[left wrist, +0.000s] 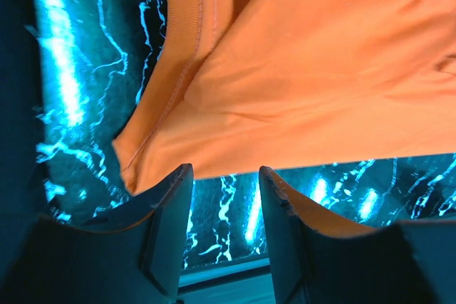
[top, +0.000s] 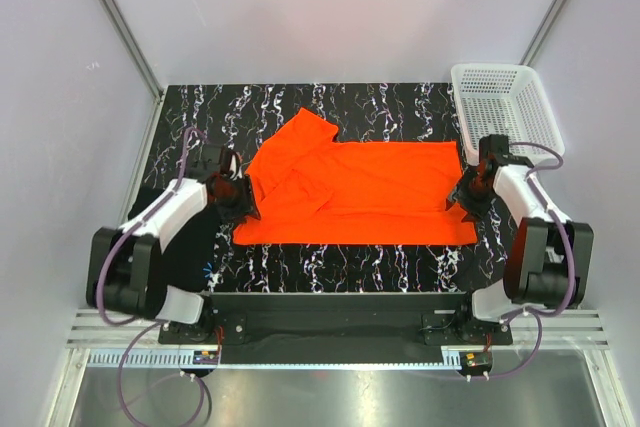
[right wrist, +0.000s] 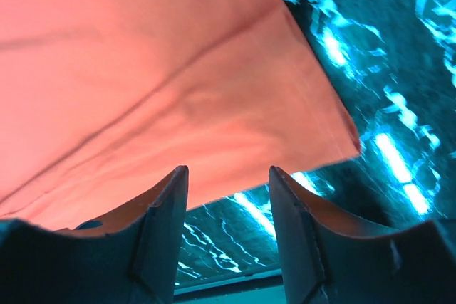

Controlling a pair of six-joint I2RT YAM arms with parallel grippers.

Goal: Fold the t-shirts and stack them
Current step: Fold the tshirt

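You look down into a booth of pale, plain wall panels [top: 330, 7] joined by slim metal struts [top: 120, 22]; your table carries a black white-veined marbled mat [top: 330, 267]; a white mesh basket [top: 490, 69] sits at its far right corner; soft, even light; a slotted metal rail [top: 330, 352] edges the near side.

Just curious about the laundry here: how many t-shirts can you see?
2: a vivid orange-red cloth t-shirt spread on the black marbled mat, and a folded black one partly hidden by the left arm.
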